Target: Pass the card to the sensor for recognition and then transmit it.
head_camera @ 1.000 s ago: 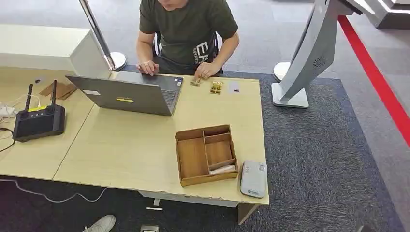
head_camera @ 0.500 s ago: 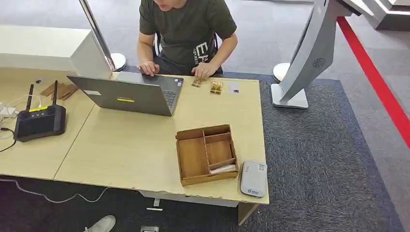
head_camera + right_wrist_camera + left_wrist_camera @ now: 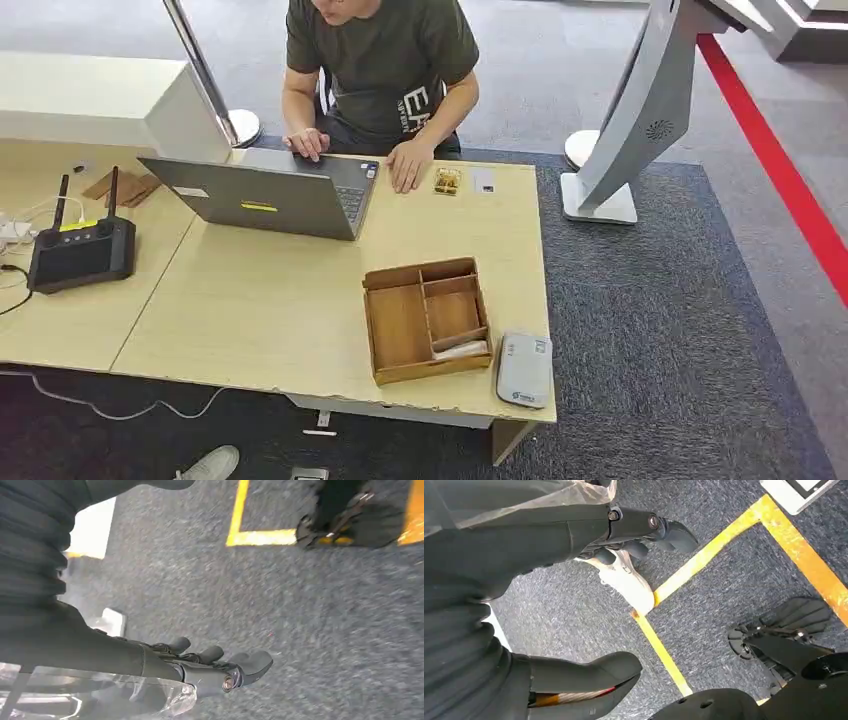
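Observation:
A wooden divided box [image 3: 400, 328] stands near the table's front right. A pale card [image 3: 461, 350] lies in its small front compartment. Right of the box, at the table corner, lies a grey card sensor [image 3: 524, 370]. In the left wrist view my left hand [image 3: 549, 540] hangs over the carpet, thumb [image 3: 589, 677] and fingers [image 3: 644, 525] wide apart, holding nothing. In the right wrist view my right hand [image 3: 150, 660] also hangs over the carpet, its fingers [image 3: 235, 670] stretched out and nothing in them.
A person [image 3: 375, 60] sits at the far side with one hand on an open laptop [image 3: 265, 195] and the other flat on the table. A gold item [image 3: 447, 180] and a small grey card [image 3: 484, 180] lie near them. A black controller [image 3: 80, 250] sits at the left. A grey kiosk stand [image 3: 630, 120] rises at the right.
The person's hand has slid forward onto the table beside the laptop, covering a small item there. The box, card and sensor have not moved.

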Available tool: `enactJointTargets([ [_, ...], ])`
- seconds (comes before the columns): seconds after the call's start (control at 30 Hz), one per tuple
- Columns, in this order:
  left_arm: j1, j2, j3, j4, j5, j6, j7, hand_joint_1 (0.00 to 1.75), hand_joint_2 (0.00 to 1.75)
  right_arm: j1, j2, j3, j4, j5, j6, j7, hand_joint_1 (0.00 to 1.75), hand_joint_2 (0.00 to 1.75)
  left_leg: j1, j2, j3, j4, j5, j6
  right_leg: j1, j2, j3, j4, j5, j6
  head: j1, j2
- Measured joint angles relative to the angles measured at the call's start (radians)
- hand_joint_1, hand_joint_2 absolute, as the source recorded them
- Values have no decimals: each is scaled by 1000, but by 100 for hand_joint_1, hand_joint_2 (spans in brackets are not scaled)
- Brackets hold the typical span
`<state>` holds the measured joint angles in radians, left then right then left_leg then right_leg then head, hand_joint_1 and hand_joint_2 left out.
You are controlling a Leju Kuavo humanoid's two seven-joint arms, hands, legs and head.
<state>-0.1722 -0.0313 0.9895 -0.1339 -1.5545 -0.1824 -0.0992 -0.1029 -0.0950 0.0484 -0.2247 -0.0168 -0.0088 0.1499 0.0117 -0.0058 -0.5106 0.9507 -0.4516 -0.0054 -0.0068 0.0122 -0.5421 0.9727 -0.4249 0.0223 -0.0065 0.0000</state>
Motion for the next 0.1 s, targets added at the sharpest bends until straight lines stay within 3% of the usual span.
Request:
enactJointTargets([
  [0.1, -2, 0, 0, 0, 6, 29, -13, 0, 175, 9, -3, 20, 3, -3, 9, -17, 0, 175, 0, 0, 0, 0, 0, 0, 0, 0, 0, 0, 0, 0, 0, 0],
])
